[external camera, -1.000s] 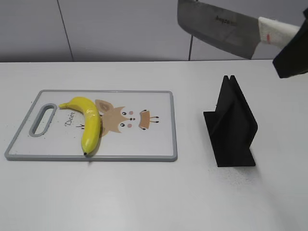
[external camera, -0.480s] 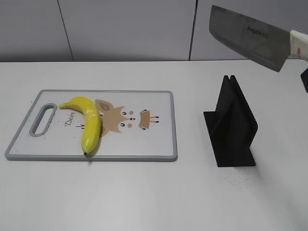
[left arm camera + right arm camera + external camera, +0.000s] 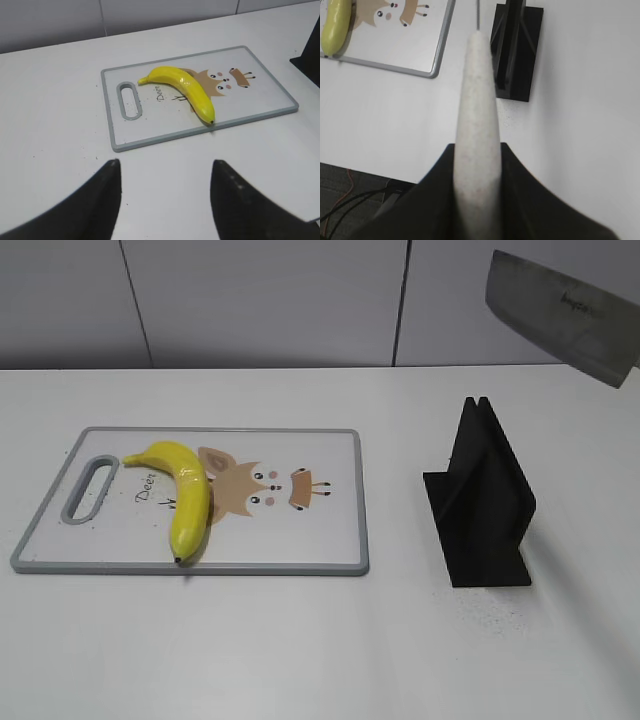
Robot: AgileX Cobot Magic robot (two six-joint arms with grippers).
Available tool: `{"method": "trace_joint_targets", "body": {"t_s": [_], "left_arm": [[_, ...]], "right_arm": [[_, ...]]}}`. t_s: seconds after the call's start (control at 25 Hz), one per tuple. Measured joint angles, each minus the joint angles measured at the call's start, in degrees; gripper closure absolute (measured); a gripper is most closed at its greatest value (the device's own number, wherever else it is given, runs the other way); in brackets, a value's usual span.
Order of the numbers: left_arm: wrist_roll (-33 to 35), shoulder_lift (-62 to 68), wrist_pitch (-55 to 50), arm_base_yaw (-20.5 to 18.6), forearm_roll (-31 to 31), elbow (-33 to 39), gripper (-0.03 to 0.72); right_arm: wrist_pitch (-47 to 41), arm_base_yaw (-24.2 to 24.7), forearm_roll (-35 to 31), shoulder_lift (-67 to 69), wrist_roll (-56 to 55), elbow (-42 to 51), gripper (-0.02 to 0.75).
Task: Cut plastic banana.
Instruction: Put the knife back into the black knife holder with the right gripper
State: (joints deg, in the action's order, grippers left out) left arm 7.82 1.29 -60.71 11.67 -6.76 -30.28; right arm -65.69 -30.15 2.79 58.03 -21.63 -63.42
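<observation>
The plastic banana (image 3: 183, 491) is bright yellow with a dark tip and lies on the left part of a white cutting board (image 3: 300, 550) with a fox drawing. It also shows in the left wrist view (image 3: 186, 91) and the right wrist view (image 3: 335, 25). My right gripper (image 3: 477, 155) is shut on the white handle of a knife (image 3: 476, 100). The knife blade (image 3: 565, 315) hangs high at the upper right, above the black knife stand (image 3: 482, 498). My left gripper (image 3: 165, 172) is open and empty, over bare table in front of the board.
The black knife stand (image 3: 516, 45) is on the white table to the right of the board (image 3: 235, 117). A grey panelled wall (image 3: 250, 300) runs behind the table. The table's near edge and cables (image 3: 350, 200) show in the right wrist view.
The knife has moved to the right and slightly down in the exterior view; its handle and my right gripper have left that view. The banana, board and stand have not moved.
</observation>
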Motion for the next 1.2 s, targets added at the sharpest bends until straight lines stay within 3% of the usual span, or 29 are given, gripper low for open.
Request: {"method": "trace_joint_targets", "body": {"t_s": [0.76, 0.88, 1.08, 1.2], "left_arm": [[0.00, -0.28, 1.41, -0.20, 0.99, 1.53, 0.161], [0.00, -0.28, 1.41, -2.36, 0.93, 1.53, 0.178], [0.00, -0.28, 1.41, -9.62, 0.93, 1.53, 0.194], [0.00, -0.28, 1.41, -11.22, 0.93, 1.53, 0.195]], "right_arm": [[6.43, 0.00, 4.06, 6.82, -5.92, 0.68, 0.554], [7.51, 0.00, 4.86, 9.23, -6.16, 0.68, 0.554], [8.17, 0.00, 5.64, 12.83, -6.55, 0.68, 0.554], [8.69, 0.00, 7.58, 14.70, -7.49, 0.68, 0.554]]}}
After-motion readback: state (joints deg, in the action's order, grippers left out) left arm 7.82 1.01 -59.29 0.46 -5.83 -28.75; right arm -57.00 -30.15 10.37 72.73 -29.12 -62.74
